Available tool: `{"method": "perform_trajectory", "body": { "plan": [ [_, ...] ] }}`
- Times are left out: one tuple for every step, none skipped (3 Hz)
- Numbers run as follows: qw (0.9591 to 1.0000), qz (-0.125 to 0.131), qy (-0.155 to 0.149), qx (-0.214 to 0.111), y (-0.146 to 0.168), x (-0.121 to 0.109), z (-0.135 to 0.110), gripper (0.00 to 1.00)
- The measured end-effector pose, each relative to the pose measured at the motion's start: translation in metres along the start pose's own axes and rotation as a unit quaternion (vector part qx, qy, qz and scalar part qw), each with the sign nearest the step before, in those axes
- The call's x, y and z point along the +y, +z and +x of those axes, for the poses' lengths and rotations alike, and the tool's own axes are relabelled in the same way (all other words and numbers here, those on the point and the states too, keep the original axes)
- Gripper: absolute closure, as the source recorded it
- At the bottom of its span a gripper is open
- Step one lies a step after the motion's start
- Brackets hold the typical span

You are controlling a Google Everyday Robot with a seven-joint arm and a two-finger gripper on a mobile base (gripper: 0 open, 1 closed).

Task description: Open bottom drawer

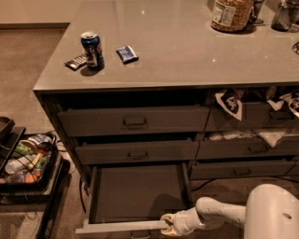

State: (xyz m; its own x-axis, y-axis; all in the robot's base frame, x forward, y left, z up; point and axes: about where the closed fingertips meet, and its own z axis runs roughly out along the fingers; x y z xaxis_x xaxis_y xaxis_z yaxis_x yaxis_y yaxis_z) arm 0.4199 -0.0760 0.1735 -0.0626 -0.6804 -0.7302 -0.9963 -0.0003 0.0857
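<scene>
The bottom drawer (135, 193) of the left stack stands pulled far out, and its dark bare inside shows. Its front panel (117, 227) runs along the lower edge of the view. My gripper (168, 225) sits at the right end of that front panel, at the end of my white arm (219, 215), which reaches in from the lower right. The drawer's centre handle is only partly in view at the frame's bottom edge. The two drawers above, the middle one (137, 152) and the top one (134, 121), are closed.
On the counter (187, 51) stand a blue can (92, 50), a small blue packet (126, 54), a dark flat item (76, 61) and a jar (231, 14). The right drawers (252, 116) have white cloth and paper sticking out. A black cart with cluttered trays (23, 163) stands on the floor at left.
</scene>
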Motion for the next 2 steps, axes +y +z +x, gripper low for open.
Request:
{"method": "perform_trajectory", "body": {
  "plan": [
    [1.0,0.0,0.0,0.0,-0.001,0.002,0.001,1.0],
    [1.0,0.001,0.008,-0.003,0.003,0.016,-0.001,1.0]
  ]
}}
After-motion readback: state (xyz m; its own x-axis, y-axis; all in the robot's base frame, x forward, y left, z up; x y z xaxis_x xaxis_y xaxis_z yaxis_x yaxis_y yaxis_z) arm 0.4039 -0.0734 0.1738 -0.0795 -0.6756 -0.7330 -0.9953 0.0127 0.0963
